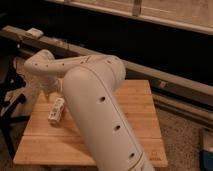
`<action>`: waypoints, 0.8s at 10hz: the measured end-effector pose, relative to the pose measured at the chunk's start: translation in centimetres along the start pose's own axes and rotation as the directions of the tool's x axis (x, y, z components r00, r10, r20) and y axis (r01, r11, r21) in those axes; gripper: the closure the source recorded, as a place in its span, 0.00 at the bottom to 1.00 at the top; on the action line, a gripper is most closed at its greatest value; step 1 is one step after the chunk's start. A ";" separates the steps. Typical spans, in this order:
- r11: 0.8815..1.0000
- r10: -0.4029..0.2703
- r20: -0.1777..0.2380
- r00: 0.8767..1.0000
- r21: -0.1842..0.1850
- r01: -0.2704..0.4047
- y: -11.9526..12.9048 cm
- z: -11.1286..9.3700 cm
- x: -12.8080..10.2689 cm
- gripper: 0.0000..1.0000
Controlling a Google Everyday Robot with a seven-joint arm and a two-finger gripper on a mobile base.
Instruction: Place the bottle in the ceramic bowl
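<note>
The small white bottle (56,111) lies on its side on the left part of the wooden table (137,107). My gripper (51,94) hangs from the white wrist just above and behind the bottle's far end, close to it. My big white arm (100,115) sweeps across the middle of the view. The ceramic bowl is hidden behind the arm.
A long dark rail (165,80) runs behind the table, with a small white object (35,33) on its left end. A black stand (9,107) is by the table's left edge. A blue box (207,150) sits on the floor at the right.
</note>
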 end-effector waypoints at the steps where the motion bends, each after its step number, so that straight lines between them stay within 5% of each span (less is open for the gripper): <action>1: 1.000 0.000 -0.010 1.000 0.004 0.000 0.3 0.6 -0.1 0.35; 8: 0.999 0.037 -0.120 0.992 -0.002 -0.038 1.3 6.4 0.3 0.35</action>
